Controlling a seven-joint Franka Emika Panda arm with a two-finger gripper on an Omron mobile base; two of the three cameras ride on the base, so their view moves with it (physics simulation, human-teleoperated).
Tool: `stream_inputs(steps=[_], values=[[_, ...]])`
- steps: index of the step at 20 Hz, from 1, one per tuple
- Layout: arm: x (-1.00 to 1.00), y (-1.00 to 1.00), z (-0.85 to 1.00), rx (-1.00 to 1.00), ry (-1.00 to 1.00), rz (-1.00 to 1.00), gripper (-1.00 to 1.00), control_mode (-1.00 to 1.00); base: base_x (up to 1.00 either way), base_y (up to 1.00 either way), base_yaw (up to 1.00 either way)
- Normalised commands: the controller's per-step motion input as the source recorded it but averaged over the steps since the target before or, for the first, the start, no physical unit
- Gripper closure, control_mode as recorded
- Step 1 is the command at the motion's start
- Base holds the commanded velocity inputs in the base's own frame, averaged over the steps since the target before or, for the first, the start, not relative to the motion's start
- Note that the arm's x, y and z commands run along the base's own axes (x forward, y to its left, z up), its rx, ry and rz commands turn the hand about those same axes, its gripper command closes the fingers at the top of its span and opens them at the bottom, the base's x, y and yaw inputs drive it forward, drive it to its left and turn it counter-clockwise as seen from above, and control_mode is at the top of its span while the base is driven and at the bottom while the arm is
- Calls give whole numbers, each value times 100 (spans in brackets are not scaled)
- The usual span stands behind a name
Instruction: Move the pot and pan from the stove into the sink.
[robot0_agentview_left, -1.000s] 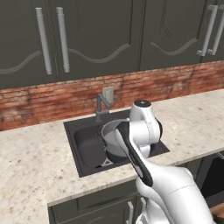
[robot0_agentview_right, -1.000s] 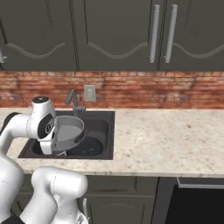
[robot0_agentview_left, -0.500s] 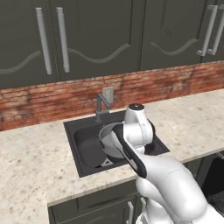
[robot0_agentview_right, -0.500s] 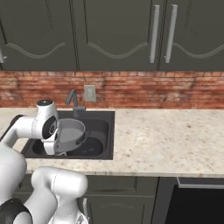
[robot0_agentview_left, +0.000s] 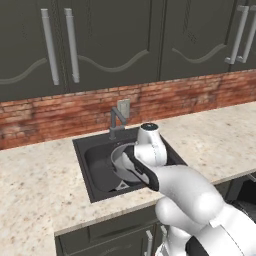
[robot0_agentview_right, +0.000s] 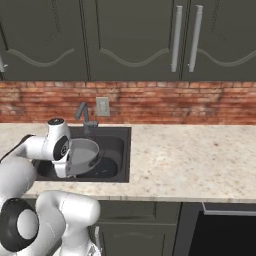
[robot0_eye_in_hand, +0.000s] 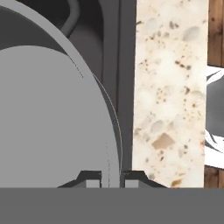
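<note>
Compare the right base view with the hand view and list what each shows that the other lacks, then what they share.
Right base view alone: the cabinet doors with long handles, the faucet, and the black stove at lower right.

Hand view alone: the pincer shut on the pot rim, one fingertip on each side of the thin wall.

Both: the grey pot over the dark sink, and the speckled counter.
</note>
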Motion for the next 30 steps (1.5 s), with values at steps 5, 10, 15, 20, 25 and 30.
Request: stream_inputs(steps=[5, 10, 15, 20, 25, 30], values=[[36, 7, -29, 0, 3, 0, 100, -100, 0, 0, 0], [33, 3, -16, 0, 0, 0, 100, -100, 0, 0, 0], [35, 0, -6, 0, 0, 0, 100, -100, 0, 0, 0], [23, 0, -7, 0, 0, 0, 100, -100, 0, 0, 0], [3, 0, 0, 0, 0, 0, -100, -100, 0, 0, 0], [2, 0, 0, 0, 0, 0, -100, -100, 0, 0, 0]])
